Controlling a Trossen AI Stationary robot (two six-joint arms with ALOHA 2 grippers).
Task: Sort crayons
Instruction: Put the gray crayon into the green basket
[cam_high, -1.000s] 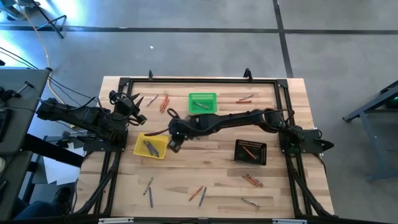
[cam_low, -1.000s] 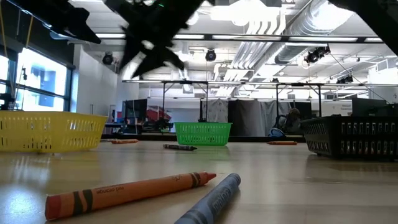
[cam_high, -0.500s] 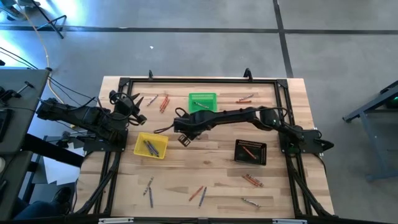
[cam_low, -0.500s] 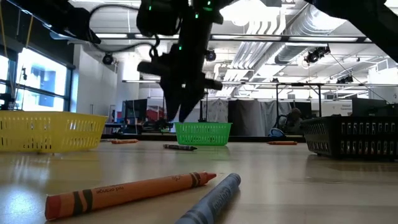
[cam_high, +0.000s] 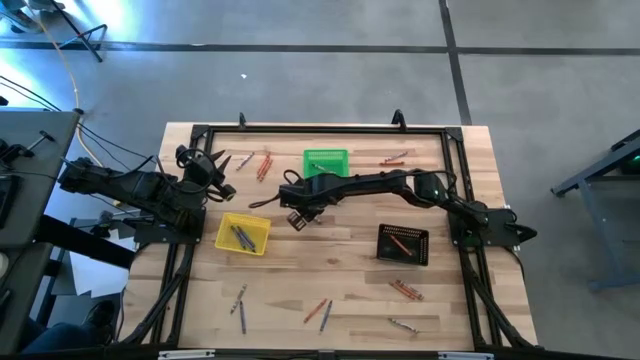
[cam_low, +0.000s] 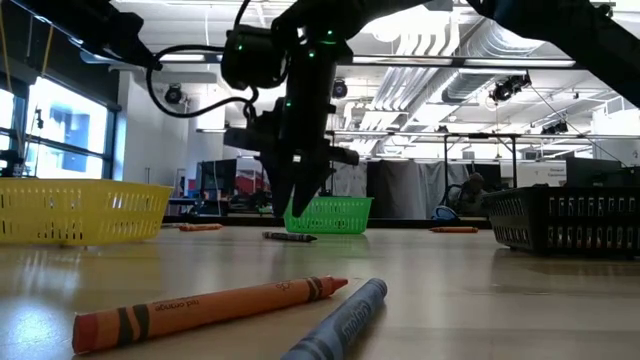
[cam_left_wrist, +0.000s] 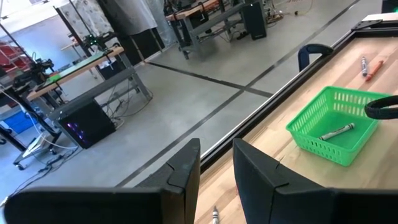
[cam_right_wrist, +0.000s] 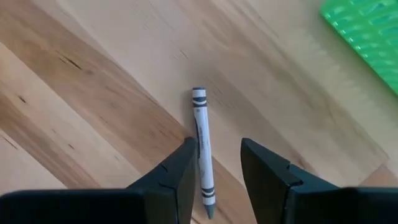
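My right gripper (cam_right_wrist: 219, 149) is open and points down over the table's middle (cam_high: 297, 207), just in front of the green basket (cam_high: 326, 164). A grey crayon (cam_right_wrist: 200, 146) lies flat on the wood between its fingers, close to one finger; whether that finger touches it I cannot tell. In the low view the gripper (cam_low: 300, 205) hangs just above this crayon (cam_low: 290, 237). My left gripper (cam_high: 215, 165) waits open at the table's far left. Other orange and grey crayons lie loose (cam_high: 265, 163) (cam_high: 320, 312) (cam_high: 405, 290).
The yellow basket (cam_high: 242, 233) holds grey crayons, the black basket (cam_high: 403, 243) one orange crayon, and the green basket holds one crayon (cam_left_wrist: 336, 131). More crayons lie at the far right (cam_high: 395, 158) and near the front edge (cam_high: 240, 298) (cam_high: 400, 325). A black frame rims the table (cam_high: 320, 128).
My right gripper has moved from beside the yellow basket toward the green basket, turned to point straight down and come down low over the grey crayon on the table.
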